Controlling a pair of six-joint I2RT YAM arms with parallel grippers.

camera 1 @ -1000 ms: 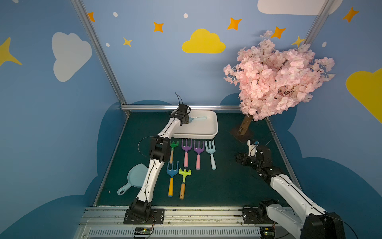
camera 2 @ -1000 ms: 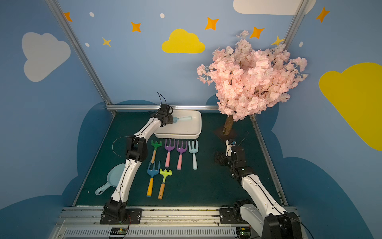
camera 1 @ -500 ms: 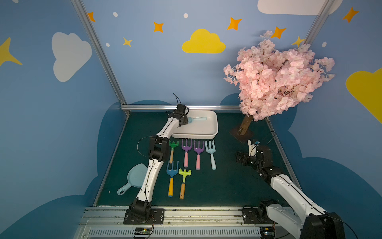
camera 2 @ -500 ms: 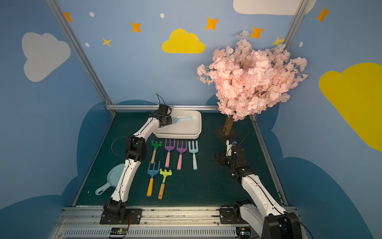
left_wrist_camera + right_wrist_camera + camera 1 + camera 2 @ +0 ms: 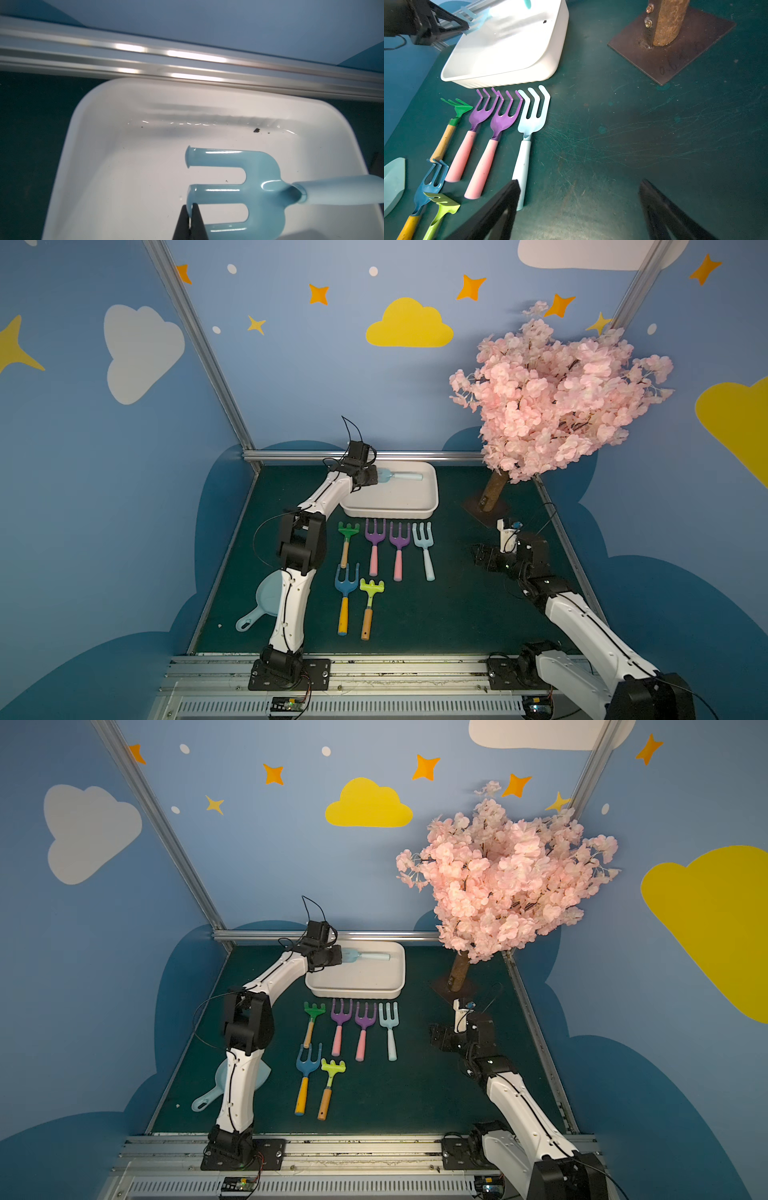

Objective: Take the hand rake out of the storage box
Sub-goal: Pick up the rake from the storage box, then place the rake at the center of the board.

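The left pincer [image 5: 190,216] grips a tine tip of the pale blue hand rake [image 5: 261,187], not yet out of the storage box [image 5: 104,166]; the right pincer [image 5: 579,182] stands open.

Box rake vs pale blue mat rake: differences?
The box rake is pinched by a tine in the shut left gripper; the mat rake lies free. The box rake lies crosswise over the storage box; the mat rake points tines at it. Both pale blue, three-tined.
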